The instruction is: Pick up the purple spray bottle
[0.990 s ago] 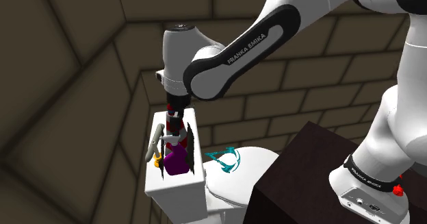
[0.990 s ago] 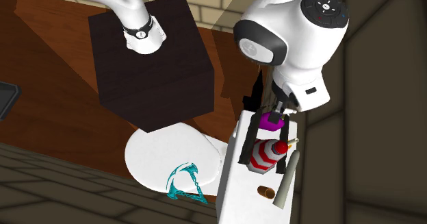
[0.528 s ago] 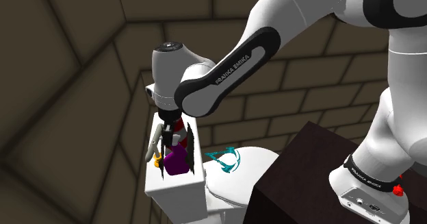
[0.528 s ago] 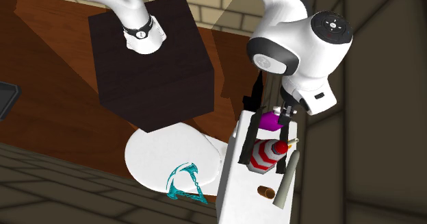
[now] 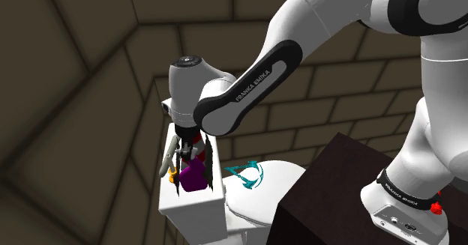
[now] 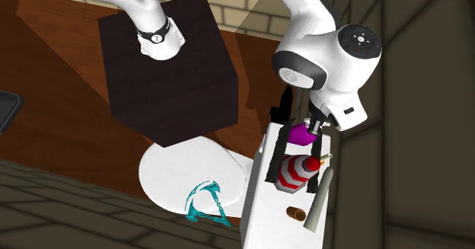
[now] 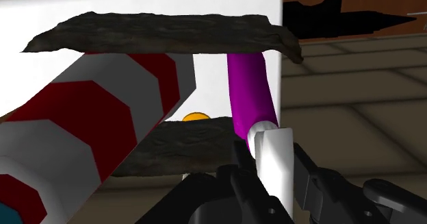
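The purple spray bottle [image 5: 193,175] stands on the white toilet tank lid [image 5: 187,203], beside a red-and-white striped bottle [image 6: 295,171]. My gripper [image 5: 186,153] comes down on it from above. In the wrist view the purple body [image 7: 250,96] ends in a white spray head [image 7: 274,162], and my black fingers [image 7: 241,181] clasp that head from both sides. In the second exterior view the gripper [image 6: 310,130] sits right over the purple bottle [image 6: 298,135]. The gripper is shut on the bottle's head, and the bottle still rests on the tank.
A grey tube [image 6: 320,198], a small brown cylinder [image 6: 295,212] and a yellow item [image 5: 172,174] share the tank lid [image 6: 270,218]. Dark rough slabs [image 7: 164,32] flank the bottles. A teal object [image 5: 246,174] lies on the toilet lid. A brick wall rises behind the tank.
The hand has sunk lower over the tank and shifted slightly toward the shoulder view's left. The fingers, apart before, have closed on the purple bottle's white head.
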`<state>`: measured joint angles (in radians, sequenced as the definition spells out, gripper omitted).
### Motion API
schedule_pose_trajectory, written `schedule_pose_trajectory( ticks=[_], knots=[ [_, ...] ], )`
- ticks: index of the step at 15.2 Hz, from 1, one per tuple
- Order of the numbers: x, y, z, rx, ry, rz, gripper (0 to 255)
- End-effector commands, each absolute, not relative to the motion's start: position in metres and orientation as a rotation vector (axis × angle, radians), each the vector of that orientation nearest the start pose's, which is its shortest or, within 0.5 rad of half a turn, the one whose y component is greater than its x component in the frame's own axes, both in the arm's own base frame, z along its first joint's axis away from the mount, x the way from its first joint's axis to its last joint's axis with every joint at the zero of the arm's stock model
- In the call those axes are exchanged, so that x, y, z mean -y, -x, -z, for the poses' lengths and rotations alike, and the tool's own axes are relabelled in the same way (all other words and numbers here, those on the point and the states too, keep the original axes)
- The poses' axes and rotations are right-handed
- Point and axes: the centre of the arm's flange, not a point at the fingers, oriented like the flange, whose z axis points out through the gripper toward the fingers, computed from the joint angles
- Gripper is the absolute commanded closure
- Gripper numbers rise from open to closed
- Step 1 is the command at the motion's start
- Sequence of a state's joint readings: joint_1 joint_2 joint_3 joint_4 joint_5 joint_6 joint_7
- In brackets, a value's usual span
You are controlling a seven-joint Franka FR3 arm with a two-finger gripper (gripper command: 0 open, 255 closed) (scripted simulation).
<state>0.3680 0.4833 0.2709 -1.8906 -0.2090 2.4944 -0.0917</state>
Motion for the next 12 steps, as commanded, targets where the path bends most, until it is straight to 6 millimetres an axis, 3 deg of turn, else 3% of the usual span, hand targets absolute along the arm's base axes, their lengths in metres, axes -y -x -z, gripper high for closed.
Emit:
schedule_pose_trajectory(
  ticks=[1,7,12],
  knots=[
    [-0.378,-0.526,-0.270,1.282,2.833,0.222,255],
    [-0.377,-0.526,-0.270,1.282,2.833,0.222,255],
    [-0.377,-0.526,-0.296,1.282,2.833,0.222,255]
  ],
)
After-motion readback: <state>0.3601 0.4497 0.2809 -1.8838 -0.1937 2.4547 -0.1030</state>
